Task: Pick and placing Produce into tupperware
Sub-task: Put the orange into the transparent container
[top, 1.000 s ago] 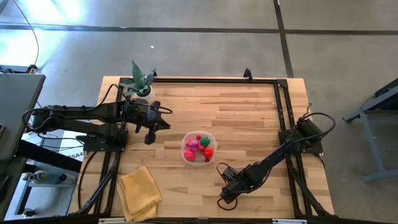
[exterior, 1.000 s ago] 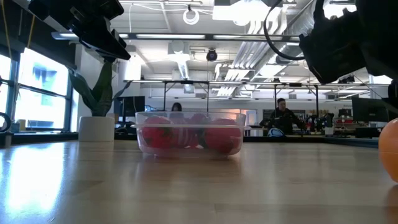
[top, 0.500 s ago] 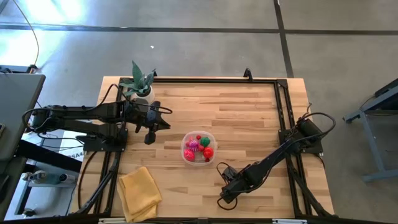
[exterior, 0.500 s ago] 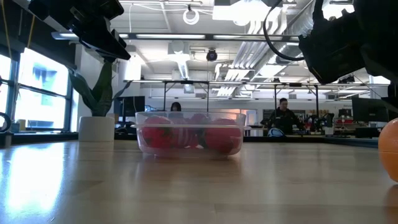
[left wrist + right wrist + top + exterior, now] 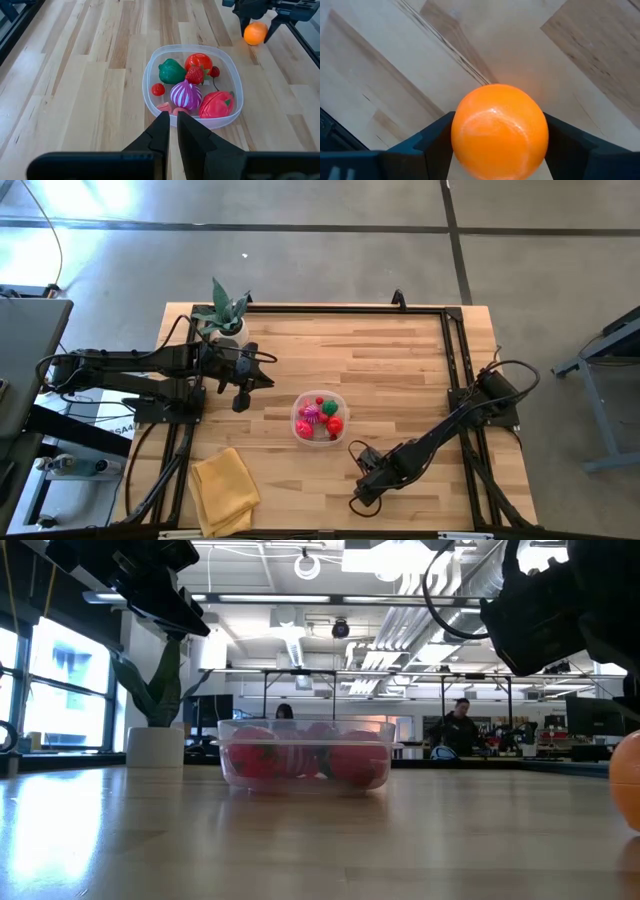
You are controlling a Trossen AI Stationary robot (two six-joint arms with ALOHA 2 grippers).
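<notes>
The tupperware [image 5: 319, 418] [image 5: 235, 75], a clear round tub, rests on its base mid-table. It holds produce: a green pepper [image 5: 171, 71], a tomato [image 5: 198, 61], a strawberry, a purple onion [image 5: 185, 94] and other red pieces. An orange [image 5: 500, 131] [image 5: 255, 33] lies near the table's front edge, between the fingers of my right gripper [image 5: 500, 137] [image 5: 362, 498], which hides it in the high view. My left gripper [image 5: 170, 117] [image 5: 240, 398] hangs shut, above the table to the left of the tub. My right gripper has the orange pinched between its two fingers [image 5: 432, 137], one on each opposite side [image 5: 460, 135] of the ball. The fingers come from above, pointing steeply down. In the low view the orange [image 5: 627, 782] sits low at table height; whether its underside touches the wood I cannot tell.
A potted plant [image 5: 225, 315] [image 5: 155, 730] stands at the far left corner. A folded yellow cloth [image 5: 225, 485] lies at the near left. Black frame rails [image 5: 345, 308] run round the table's edges. People sit in the room behind [image 5: 460, 725]. Bare wood lies between the tub and the orange.
</notes>
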